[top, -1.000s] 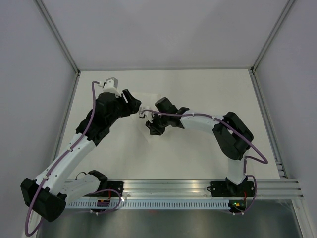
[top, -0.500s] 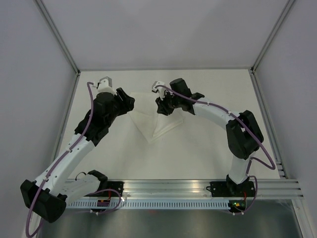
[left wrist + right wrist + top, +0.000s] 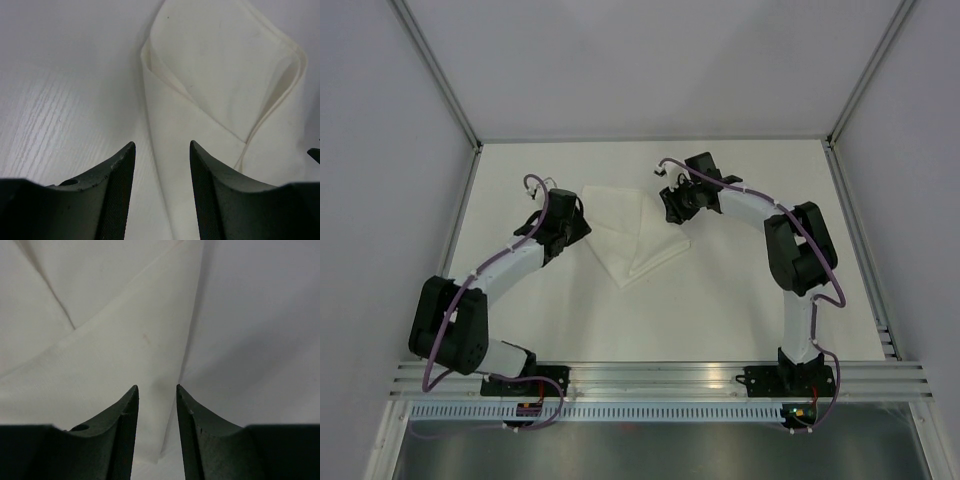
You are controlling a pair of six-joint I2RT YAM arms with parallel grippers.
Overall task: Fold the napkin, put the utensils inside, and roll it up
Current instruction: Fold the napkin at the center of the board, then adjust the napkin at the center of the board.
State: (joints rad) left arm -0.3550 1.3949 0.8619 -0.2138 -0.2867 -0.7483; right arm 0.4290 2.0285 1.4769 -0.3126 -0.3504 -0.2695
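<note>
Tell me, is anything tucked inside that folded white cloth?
Nothing shows: the napkin lies flat, and where its folds gape, only cloth layers appear. Deeper between the layers is covered, so I cannot tell.

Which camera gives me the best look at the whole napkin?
The top external view: the napkin lies folded there with nearly its whole outline visible. The left wrist view shows only its layered folds; the right wrist view, just one edge and a crease.
</note>
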